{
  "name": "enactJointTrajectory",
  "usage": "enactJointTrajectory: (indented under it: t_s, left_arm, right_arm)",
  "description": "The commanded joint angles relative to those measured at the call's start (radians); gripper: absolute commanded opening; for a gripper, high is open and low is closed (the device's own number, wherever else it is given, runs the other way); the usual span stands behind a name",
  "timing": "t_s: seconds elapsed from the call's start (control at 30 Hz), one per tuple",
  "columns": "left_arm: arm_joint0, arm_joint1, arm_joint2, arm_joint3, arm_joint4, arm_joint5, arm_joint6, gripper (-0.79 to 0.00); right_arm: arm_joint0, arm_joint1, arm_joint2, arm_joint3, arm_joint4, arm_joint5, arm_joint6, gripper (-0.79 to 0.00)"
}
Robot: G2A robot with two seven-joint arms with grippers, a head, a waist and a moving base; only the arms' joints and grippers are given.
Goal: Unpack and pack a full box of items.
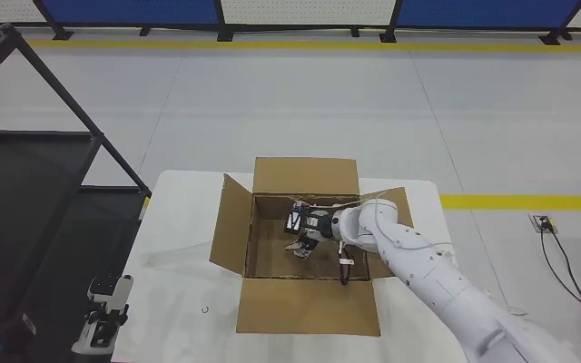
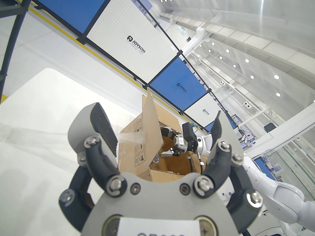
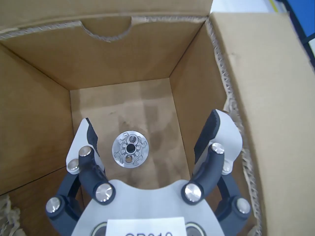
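Note:
An open cardboard box [image 1: 309, 309] stands on the white table [image 1: 182, 272] with all its flaps spread out. My right gripper [image 1: 304, 238] is down inside the box. The right wrist view has this gripper [image 3: 151, 117] open, hanging well above a round silver metal disc [image 3: 131, 149] that lies flat on the box floor [image 3: 152, 104] between the fingers. Nothing is held. My left gripper [image 2: 158, 114] is open and empty, low beside the table and apart from the box [image 2: 137, 148], facing the right gripper [image 2: 172, 146] inside it.
A black frame rack [image 1: 45, 209] stands left of the table. A small ring [image 1: 206, 311] lies on the table left of the front flap. Clear tape [image 2: 130, 136] hangs off a side flap. The cardboard rim of the box is torn and ragged.

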Motion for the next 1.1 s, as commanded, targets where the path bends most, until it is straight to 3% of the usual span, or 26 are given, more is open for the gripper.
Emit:
enactJointTrajectory:
  t_s: [0.0, 0.23, 0.37, 0.5, 0.63, 0.77, 0.9, 1.07]
  left_arm:
    - [0.000, 0.000, 0.000, 0.000, 0.000, 0.000, 0.000, 0.000]
    - [0.000, 0.000, 0.000, 0.000, 0.000, 0.000, 0.000, 0.000]
    - [0.000, 0.000, 0.000, 0.000, 0.000, 0.000, 0.000, 0.000]
    - [0.000, 0.000, 0.000, 0.000, 0.000, 0.000, 0.000, 0.000]
    - [0.000, 0.000, 0.000, 0.000, 0.000, 0.000, 0.000, 0.000]
    - [0.000, 0.000, 0.000, 0.000, 0.000, 0.000, 0.000, 0.000]
    - [0.000, 0.000, 0.000, 0.000, 0.000, 0.000, 0.000, 0.000]
    - [0.000, 0.000, 0.000, 0.000, 0.000, 0.000, 0.000, 0.000]
  right_arm:
    - [-0.066, 0.057, 0.081, -0.136, -0.028, -0.005, 0.003, 0.000]
    - [-0.406, 0.219, 0.437, -0.642, -0.101, -0.015, 0.113, 0.000]
    - [-0.621, 0.275, 0.664, -0.847, -0.117, -0.007, 0.135, 0.000]
    - [-0.853, 0.315, 0.905, -0.978, -0.114, -0.038, 0.063, 0.000]
    - [-1.053, 0.337, 1.105, -1.020, -0.114, -0.116, -0.056, 0.000]
    - [-1.175, 0.347, 1.227, -0.989, -0.132, -0.177, -0.165, 0.000]
    - [-1.211, 0.354, 1.262, -0.920, -0.168, -0.251, -0.263, 0.000]
    - [-1.168, 0.362, 1.214, -0.795, -0.252, -0.275, -0.359, 0.000]
